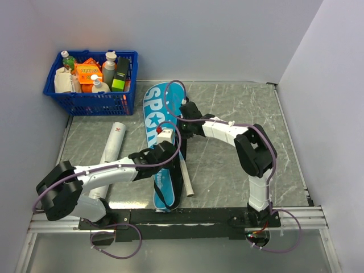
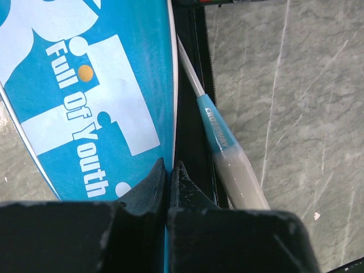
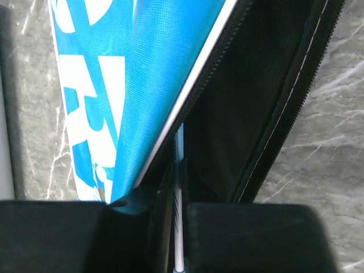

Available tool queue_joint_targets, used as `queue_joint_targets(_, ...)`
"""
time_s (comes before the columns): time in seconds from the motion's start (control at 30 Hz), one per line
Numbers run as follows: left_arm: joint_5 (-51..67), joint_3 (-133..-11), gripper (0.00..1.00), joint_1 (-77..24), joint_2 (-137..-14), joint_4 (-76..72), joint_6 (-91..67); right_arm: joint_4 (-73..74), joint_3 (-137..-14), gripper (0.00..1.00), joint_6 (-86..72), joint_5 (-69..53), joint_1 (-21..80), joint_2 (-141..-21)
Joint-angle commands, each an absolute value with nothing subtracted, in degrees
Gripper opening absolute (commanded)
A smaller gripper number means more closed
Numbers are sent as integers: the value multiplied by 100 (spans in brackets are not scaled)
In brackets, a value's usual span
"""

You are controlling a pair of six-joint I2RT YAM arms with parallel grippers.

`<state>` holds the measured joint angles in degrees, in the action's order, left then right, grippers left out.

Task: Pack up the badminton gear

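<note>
The teal cover [image 1: 153,111] lettered "SPORT" lies lengthwise mid-table, its right edge unzipped. The racket sits partly inside it, and its white handle [image 1: 186,181] sticks out at the near right. My left gripper [image 1: 169,150] is shut on the cover's open edge [image 2: 165,102], beside the racket's shaft and handle [image 2: 230,159]. My right gripper [image 1: 183,118] is farther up the cover; its fingers are shut on the thin white racket shaft [image 3: 180,227] under the lifted teal flap [image 3: 142,85]. The long white tube [image 1: 112,149] lies left of the cover. No shuttlecocks show.
A blue plastic basket [image 1: 91,98] of bottles and boxes stands at the back left corner. White walls close in the table at the back and both sides. A black rail runs along the near edge.
</note>
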<state>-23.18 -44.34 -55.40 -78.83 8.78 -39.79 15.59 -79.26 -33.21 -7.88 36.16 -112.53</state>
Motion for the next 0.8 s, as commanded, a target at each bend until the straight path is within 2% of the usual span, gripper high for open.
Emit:
queue_joint_targets(0.0,-2127,-4588,1,-5651,-7954,624,-3999,624,-7700,32,-3428,-642,3586,-10812)
queue_joint_targets(0.07,-2171,-4614,1,-5651,-7998,642,-3946,571,-7324,44,-3349,-624,3595,-10636)
queue_joint_targets(0.27,-2259,-4597,1,-5643,-8104,598,-3920,553,-6321,58,-3200,-790,3577,-9625)
queue_joint_targets(0.43,-2311,-4579,1,-5643,-8007,650,-3911,1037,-5548,60,-3103,-852,3586,-8562)
queue_joint_targets(0.57,-2364,-4588,1,-5643,-7884,694,-3902,1204,-4967,59,-3181,-1728,3586,-7947)
queue_joint_targets(0.77,-2434,-4605,1,-5643,-7770,738,-3894,686,-3860,56,-3577,-2513,3656,-7261)
